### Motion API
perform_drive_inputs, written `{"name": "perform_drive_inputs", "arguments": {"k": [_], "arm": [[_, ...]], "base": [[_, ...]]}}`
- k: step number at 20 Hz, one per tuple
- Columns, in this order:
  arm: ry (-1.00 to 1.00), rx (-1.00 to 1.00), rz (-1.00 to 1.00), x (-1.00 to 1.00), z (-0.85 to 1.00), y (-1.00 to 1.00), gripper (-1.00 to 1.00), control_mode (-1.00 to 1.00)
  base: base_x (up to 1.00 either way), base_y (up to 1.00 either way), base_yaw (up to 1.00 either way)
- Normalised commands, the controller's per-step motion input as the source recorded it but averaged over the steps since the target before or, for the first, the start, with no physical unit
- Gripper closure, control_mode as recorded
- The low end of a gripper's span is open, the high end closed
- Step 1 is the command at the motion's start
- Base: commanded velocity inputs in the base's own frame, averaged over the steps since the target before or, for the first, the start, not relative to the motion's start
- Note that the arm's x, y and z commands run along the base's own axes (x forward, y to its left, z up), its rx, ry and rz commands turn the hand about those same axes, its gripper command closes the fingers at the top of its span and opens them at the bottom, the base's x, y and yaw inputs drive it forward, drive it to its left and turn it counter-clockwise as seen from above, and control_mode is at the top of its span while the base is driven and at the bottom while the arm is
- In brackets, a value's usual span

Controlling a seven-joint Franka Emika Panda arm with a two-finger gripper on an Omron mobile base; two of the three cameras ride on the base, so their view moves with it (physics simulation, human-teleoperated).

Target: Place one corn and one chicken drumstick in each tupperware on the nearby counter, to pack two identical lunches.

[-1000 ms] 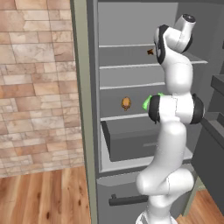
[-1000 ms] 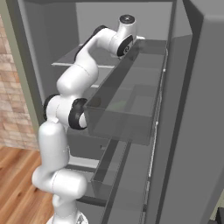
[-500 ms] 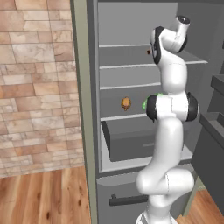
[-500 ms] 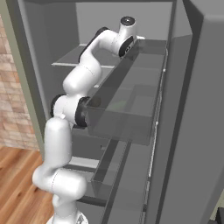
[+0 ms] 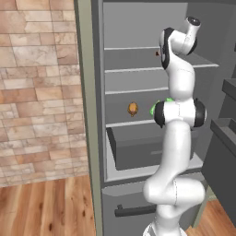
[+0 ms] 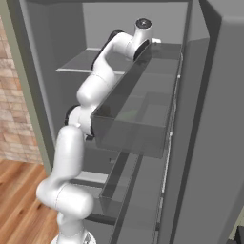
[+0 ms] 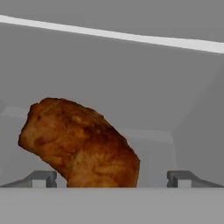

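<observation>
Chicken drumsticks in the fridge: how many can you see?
2: one chicken drumstick on the middle shelf, another on the upper shelf between the open hand's fingertips. The arm may hide more.

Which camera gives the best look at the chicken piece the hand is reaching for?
The hand view: the chicken drumstick is close up between the open fingertips. The left base view shows a brown speck beside the arm.

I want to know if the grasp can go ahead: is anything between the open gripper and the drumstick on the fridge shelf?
Nothing visible. In the hand view the chicken drumstick lies straight ahead of the open gripper, somewhat nearer one fingertip, with only bare shelf around it.
</observation>
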Motion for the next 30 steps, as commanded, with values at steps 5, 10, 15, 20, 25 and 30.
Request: {"name": "perform_drive_inputs", "arguments": {"k": [5,10,15,20,25,30], "arm": [[0.07,-0.08,0.02,0.11,-0.84,0.17,1.00,-1.00],[0.00,-0.04,0.00,0.00,-0.76,0.25,1.00,-1.00],[-0.05,0.00,0.00,0.02,-0.43,0.04,1.00,-1.00],[-0.41,-0.07,0.00,-0.13,-0.92,0.30,1.00,-1.00],[-0.47,-0.10,0.00,-0.03,-1.00,0.86,1.00,-1.00],[-0.43,-0.06,0.00,-0.25,-0.96,0.76,1.00,-1.00]], "base": [[0.00,0.00,0.00],[0.00,0.00,0.00],[0.00,0.00,0.00],[0.00,0.00,0.00],[0.00,0.00,0.00],[0.00,0.00,0.00]]}}
